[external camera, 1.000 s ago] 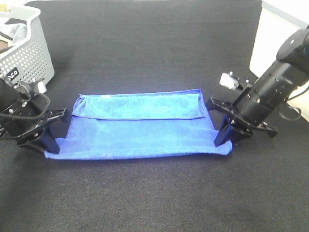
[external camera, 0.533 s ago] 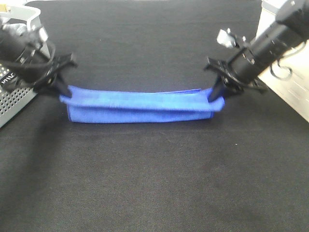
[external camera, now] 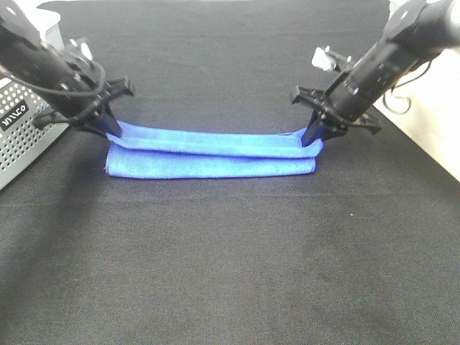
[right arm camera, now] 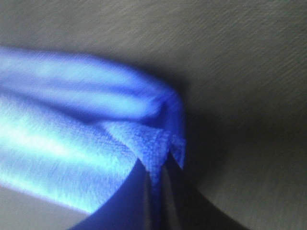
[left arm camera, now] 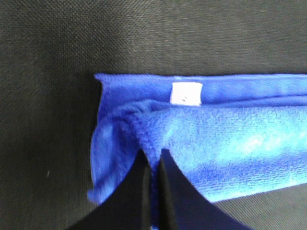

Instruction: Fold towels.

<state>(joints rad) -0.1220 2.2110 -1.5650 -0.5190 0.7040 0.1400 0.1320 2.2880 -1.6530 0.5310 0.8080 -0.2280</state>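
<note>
Across the middle of the table [external camera: 230, 273], a bit nearer the far edge than the near one, the blue towel [external camera: 212, 159] lies folded into a long narrow band running side to side. The surface is black, finely woven cloth and it fills pretty much the whole high view. Up close in the left wrist view you can make out the tight weave and a pale speck or two of lint.

At the left edge sits a grey perforated basket [external camera: 21, 140] with a small black label [external camera: 14, 117] on its side, close to the left arm. Past the table's right edge is a plain white surface [external camera: 431, 136], and that's about all of the room you get.

The left gripper [external camera: 111, 131] has its jaws pressed nearly together on a thin pinch of the towel's top layer at the left end. The right gripper [external camera: 313, 140] does the same at the right end. Both ends of that top layer are lifted a little, while the bottom layer lies flat and pokes out along the near side. A small white tag [left arm camera: 186, 93] shows on the lower layer by the hem at the left end. The right wrist view is blurry, but the pinch is clear enough.
</note>
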